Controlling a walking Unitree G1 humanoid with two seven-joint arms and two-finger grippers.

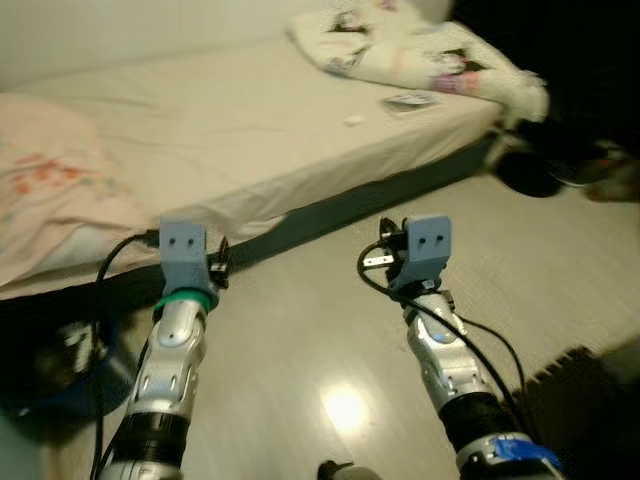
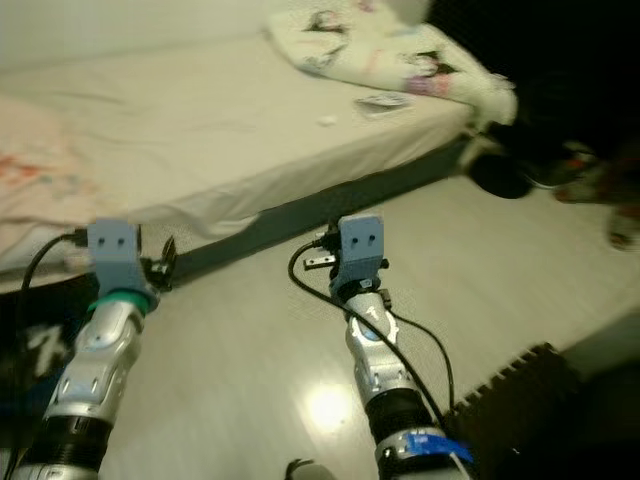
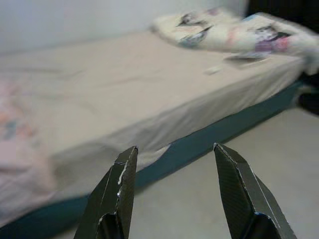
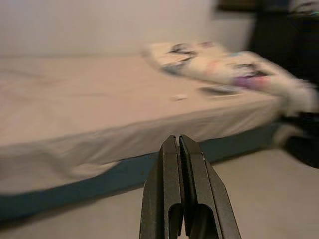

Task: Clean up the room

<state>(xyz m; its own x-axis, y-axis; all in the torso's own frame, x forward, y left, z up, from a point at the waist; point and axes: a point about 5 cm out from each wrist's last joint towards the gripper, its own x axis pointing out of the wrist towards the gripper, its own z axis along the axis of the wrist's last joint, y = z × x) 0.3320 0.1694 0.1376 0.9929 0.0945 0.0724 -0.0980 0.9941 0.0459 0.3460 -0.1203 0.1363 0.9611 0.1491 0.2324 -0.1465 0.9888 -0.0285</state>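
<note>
Two grippers face bed (image 1: pixel 250 130): left gripper (image 3: pixel 172 164) jaws apart, right gripper (image 4: pixel 178 149) jaws together.

You see two silver arms with blue-grey wrist blocks and black cables; the left arm (image 1: pixel 172 350) wears a green ring, the right arm (image 1: pixel 450 365) a blue band.
</note>
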